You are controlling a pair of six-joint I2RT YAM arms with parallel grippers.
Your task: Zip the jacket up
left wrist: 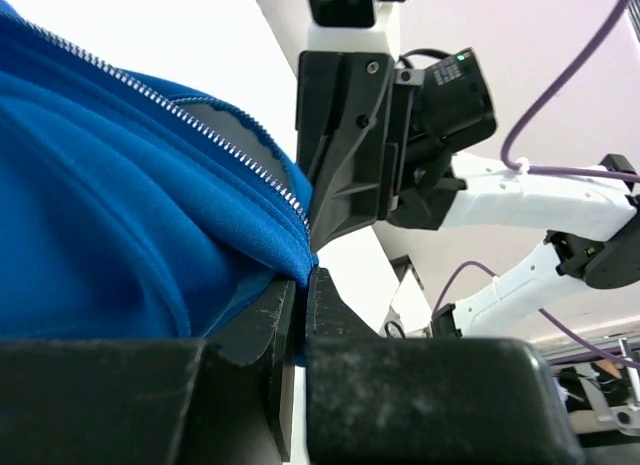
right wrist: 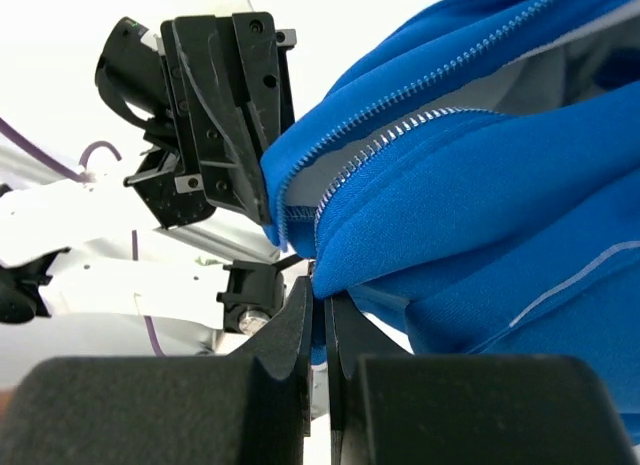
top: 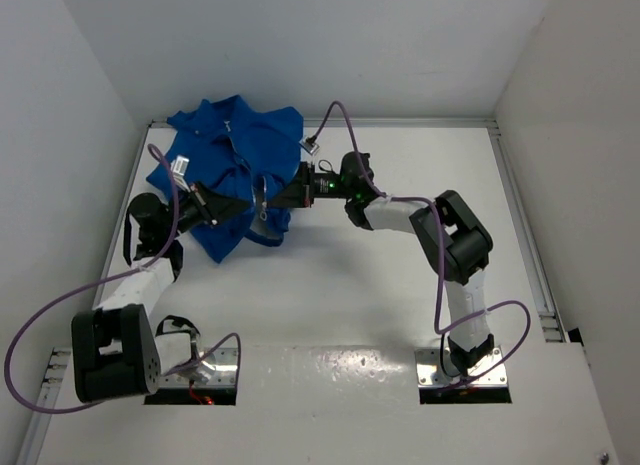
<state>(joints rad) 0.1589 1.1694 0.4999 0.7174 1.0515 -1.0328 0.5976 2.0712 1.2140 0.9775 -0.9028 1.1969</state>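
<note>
A royal-blue jacket [top: 225,150] lies bunched in the far left part of a white table [top: 350,285], well away from the two arm bases at the near edge. Both arms reach in to its near end from opposite sides and almost meet there.

The left gripper [left wrist: 302,285] has its jaws pressed together on a fold of blue fabric at the bottom of the front opening. The right gripper [right wrist: 320,307] is likewise clamped tight on the blue edge just beside it, so the two hold the hem [top: 262,225] between them, one on each side.

From where I stand, the zipping looks not yet begun. The two rows of pale zipper teeth [right wrist: 400,135] stand apart near the hem, with grey lining [right wrist: 585,65] showing in the gap between them. I cannot find the silver pull in any view (it may be tucked in a fold or behind a finger). What seems done is the gathering of the bottom ends; what is left is joining the two rows at the base and running the pull all the way up.

The jacket's long axis runs far to near, leaning slightly to the right at the near end. The collar [top: 215,120] points toward the back wall, and the open bottom end points toward the arms.
</note>
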